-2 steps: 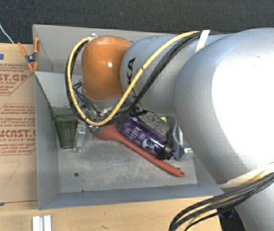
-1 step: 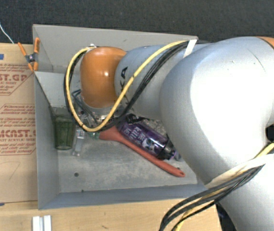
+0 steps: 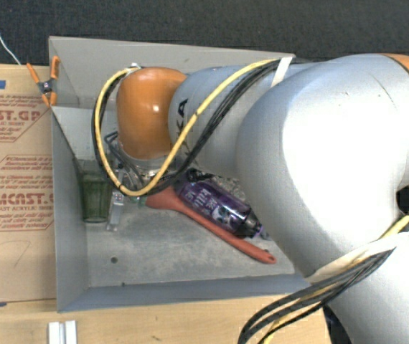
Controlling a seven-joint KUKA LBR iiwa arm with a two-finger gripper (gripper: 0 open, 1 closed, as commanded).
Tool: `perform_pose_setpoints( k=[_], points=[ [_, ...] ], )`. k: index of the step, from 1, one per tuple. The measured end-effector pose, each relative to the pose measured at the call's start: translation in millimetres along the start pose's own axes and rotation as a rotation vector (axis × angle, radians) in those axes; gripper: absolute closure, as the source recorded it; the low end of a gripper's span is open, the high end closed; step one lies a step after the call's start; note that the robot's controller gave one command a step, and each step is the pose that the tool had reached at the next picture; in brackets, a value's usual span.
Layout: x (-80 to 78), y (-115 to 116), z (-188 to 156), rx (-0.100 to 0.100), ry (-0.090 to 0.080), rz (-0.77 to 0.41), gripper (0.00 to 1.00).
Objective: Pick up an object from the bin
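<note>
My gripper (image 3: 116, 208) hangs low over the left part of the bin, under the arm's orange wrist cover. Just to its left a dark green block-shaped thing (image 3: 93, 196) lies against the bin's left wall, close to the gripper or touching it. To the gripper's right a purple bottle with a printed label (image 3: 214, 205) lies on its side. A long red-orange utensil (image 3: 227, 239) runs under the bottle from near the gripper toward the bin's front right. The view shows nothing held in the gripper.
The arm and its yellow and black cables cover the bin's back and right parts. Bare grey floor lies along the front, in front of the gripper and the utensil. A crinkly clear wrapper (image 3: 227, 185) shows behind the bottle.
</note>
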State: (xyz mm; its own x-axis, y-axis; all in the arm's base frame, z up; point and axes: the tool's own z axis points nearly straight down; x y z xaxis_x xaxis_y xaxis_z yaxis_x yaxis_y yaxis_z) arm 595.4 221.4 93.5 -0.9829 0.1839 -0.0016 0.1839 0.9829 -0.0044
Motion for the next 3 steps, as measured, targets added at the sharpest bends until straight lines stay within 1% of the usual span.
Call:
perform_pose_setpoints(
  k=[1,2,3],
  points=[
    [-3.0,3,19,0.011,-0.015,-0.008,0.0],
    [-3.0,5,18,0.02,-0.015,-0.021,0.0],
    [13.1,15,23,0.014,-0.017,-0.081,0.0]
  ],
)
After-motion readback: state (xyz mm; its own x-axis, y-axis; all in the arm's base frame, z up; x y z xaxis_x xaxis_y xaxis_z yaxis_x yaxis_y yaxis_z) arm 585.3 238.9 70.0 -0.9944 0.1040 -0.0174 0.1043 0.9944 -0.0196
